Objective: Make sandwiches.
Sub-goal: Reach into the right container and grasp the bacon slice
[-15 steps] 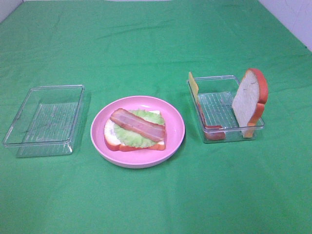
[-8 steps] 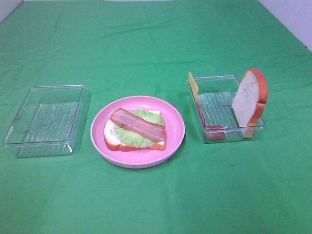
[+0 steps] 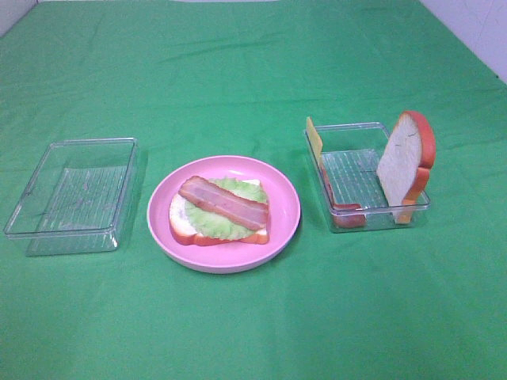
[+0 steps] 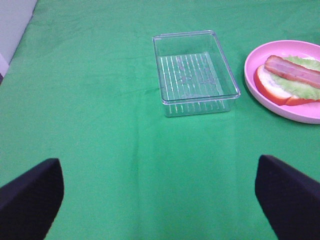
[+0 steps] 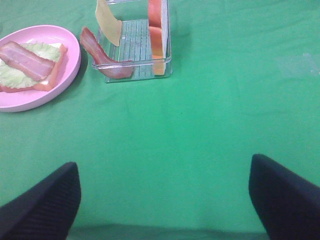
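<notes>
On the round pink plate (image 3: 238, 261) lies a bread slice (image 3: 181, 222) with a lettuce leaf (image 3: 210, 220) and a bacon strip (image 3: 224, 203) stacked on it. In the right clear tray (image 3: 356, 178) a second bread slice (image 3: 404, 162) stands upright at the far-right wall. A yellow cheese slice (image 3: 314, 138) and another bacon strip (image 5: 102, 59) lean at the wall nearest the plate. Neither gripper shows in the exterior high view. My left gripper (image 4: 160, 200) and right gripper (image 5: 162, 200) hang open over bare cloth, holding nothing.
An empty clear ribbed tray (image 3: 75, 194) sits left of the plate. A green cloth (image 3: 253, 332) covers the table. A pale wall edge shows at the far right corner.
</notes>
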### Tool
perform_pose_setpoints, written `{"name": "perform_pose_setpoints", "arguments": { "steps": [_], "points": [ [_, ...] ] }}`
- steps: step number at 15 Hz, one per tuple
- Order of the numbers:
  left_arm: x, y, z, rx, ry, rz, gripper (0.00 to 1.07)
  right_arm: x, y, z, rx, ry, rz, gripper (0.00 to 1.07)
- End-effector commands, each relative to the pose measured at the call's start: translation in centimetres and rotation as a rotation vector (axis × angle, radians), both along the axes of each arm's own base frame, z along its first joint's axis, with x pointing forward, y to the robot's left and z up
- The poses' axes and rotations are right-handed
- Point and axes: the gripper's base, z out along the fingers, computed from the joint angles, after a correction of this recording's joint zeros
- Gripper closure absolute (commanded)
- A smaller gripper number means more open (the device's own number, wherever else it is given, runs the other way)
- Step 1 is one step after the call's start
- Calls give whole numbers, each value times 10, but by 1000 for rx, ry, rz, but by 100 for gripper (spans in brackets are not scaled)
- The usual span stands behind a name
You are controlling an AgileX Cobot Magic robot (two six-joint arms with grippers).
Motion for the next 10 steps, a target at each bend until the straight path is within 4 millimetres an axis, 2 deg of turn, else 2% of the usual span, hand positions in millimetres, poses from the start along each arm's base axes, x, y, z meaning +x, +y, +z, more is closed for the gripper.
{"name": "perform_pose_setpoints", "arguments": {
  "steps": [1, 5, 7, 9, 10],
  "points": [
    [-1, 0, 1, -6, -27, -1, 9, -3, 0, -1, -9, -26, 1, 20],
    [-1, 0, 1, -6, -26, -1, 9, 2, 0, 4, -13, 2, -2, 20],
    [-1, 0, 1, -6, -26, -1, 9, 21, 0, 28, 4, 148, -20, 20],
    [-1, 0, 1, -6, -26, -1, 9, 53, 3, 63, 21, 334, -22, 20],
    [-1, 0, 1, -6, -26, -1, 9, 62, 4, 72, 20, 375, -19, 20]
  ]
}}
